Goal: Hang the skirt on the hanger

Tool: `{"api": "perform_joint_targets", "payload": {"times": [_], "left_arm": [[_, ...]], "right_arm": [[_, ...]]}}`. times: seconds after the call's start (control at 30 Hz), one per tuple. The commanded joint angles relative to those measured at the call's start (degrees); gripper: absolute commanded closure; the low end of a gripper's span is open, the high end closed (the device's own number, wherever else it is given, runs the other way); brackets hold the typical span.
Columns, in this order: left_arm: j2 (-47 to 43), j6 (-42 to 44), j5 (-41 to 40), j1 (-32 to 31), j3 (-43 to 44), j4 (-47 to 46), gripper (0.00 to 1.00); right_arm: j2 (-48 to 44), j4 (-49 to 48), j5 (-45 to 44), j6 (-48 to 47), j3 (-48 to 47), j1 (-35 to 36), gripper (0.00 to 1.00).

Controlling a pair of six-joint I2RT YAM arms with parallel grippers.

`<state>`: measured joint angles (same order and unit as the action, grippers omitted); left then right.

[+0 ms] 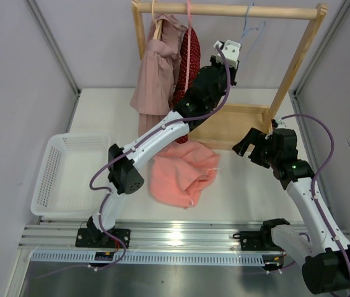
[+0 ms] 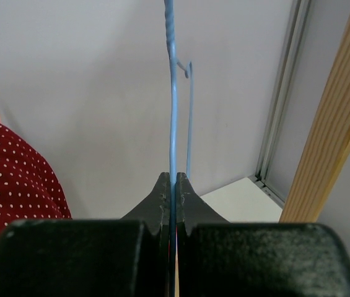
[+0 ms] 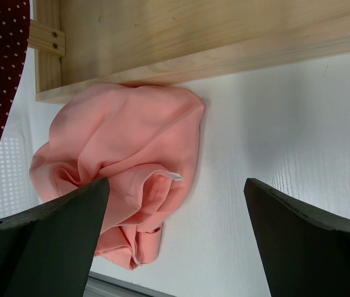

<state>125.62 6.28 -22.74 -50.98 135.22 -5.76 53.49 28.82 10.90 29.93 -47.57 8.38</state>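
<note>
1. Left wrist view: left gripper [image 2: 173,180] is clenched on the thin blue wire of the hanger [image 2: 173,124]; the wire runs straight up out of the closed jaws.
2. Top external view: the hanger appears to hang from the wooden rail [image 1: 224,10], to the right of the dotted red garment [image 1: 190,59] and the mauve garment [image 1: 159,68]; gripped, but not off the rack.
3. Skirt [image 1: 184,173] lies crumpled on the table [image 1: 243,192], just in front of the rack's base board [image 3: 193,37]; right wrist view shows its far edge touching that board; nothing holds it.
4. Right gripper [image 3: 175,185] is spread wide and empty; it hovers over the table to the right of the skirt, apart from the cloth.
5. Judged progress: early; only the grasp on the hanger is done.
6. Left to do, by the look of it: free the hanger from the rail; pick up the skirt; work it onto the hanger frame.
</note>
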Motion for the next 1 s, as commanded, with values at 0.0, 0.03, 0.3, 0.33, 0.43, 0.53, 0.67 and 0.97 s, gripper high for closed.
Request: {"api": "perform_joint_targets", "payload": {"times": [0.0, 0.03, 0.3, 0.33, 0.43, 0.53, 0.67, 0.97], "left_arm": [[-2.13, 3.20, 4.11, -0.08, 0.84, -5.83, 1.00], [-2.48, 3.73, 4.54, -0.08, 0.75, -6.45, 1.00], [-5.47, 5.49, 5.43, -0.08, 1.63, -6.29, 1.00], [-6.00, 5.67, 5.43, -0.08, 0.76, -5.93, 1.00], [-9.16, 5.93, 5.95, -0.08, -4.32, -5.75, 1.00], [-14.94, 6.28, 7.01, -0.08, -14.92, -11.62, 1.00], [-17.95, 6.28, 8.06, 0.00, -18.94, -14.81, 1.00], [-21.46, 6.29, 11.66, 0.27, -21.56, -10.77, 1.00]], "right_arm": [[-0.85, -1.22, 0.44, -0.93, -0.07, -0.30, 0.01], [-0.85, -1.22, 0.44, -0.84, -0.15, -0.30, 0.01], [-0.23, -1.92, 0.62, -1.02, 0.11, -0.30, 0.01], [-0.23, -1.92, 0.70, -0.93, 0.20, -0.30, 0.01], [-0.32, -2.10, 0.62, -1.02, 0.11, -0.38, 0.01], [-0.58, -2.27, 0.53, -1.19, 0.29, -0.38, 0.01], [-0.32, -2.36, 0.62, -1.19, 0.46, -0.38, 0.01], [-0.32, -1.84, 0.27, -1.72, 0.02, -0.38, 0.01]]}}
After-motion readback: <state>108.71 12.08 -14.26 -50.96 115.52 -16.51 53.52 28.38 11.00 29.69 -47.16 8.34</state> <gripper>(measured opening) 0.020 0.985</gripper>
